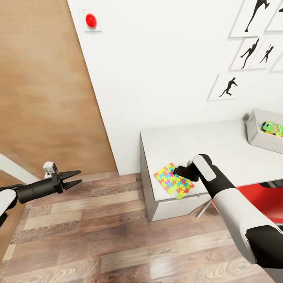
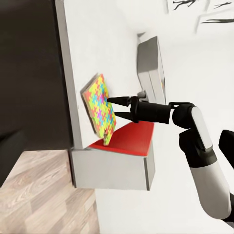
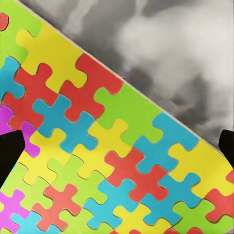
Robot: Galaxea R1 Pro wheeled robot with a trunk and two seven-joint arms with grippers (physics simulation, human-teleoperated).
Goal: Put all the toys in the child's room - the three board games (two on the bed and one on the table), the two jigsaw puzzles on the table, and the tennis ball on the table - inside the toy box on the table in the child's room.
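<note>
A jigsaw puzzle (image 1: pixel 173 181) of bright interlocking pieces lies flat on the pale grey table (image 1: pixel 220 145), at its near left corner, one corner slightly over the edge. My right gripper (image 1: pixel 177 171) hovers just above it, open, fingers pointing at the panel. In the right wrist view the puzzle (image 3: pixel 112 161) spreads beneath the right gripper (image 3: pixel 117 151), dark fingertips (image 3: pixel 9 156) wide apart. The left wrist view shows the puzzle (image 2: pixel 100 105) and right gripper (image 2: pixel 113 107) side on. The toy box (image 1: pixel 262 133) stands at the table's far right with a green-edged board game (image 1: pixel 273 128) inside. My left gripper (image 1: pixel 77 177) is open over the floor.
A red chair seat (image 1: pixel 264 196) sits tucked under the table beside my right arm. The white wall (image 1: pixel 165 70) with framed silhouette pictures runs behind the table, with a red button (image 1: pixel 90 20) high up. Wood-plank floor (image 1: pixel 118 236) spreads in front.
</note>
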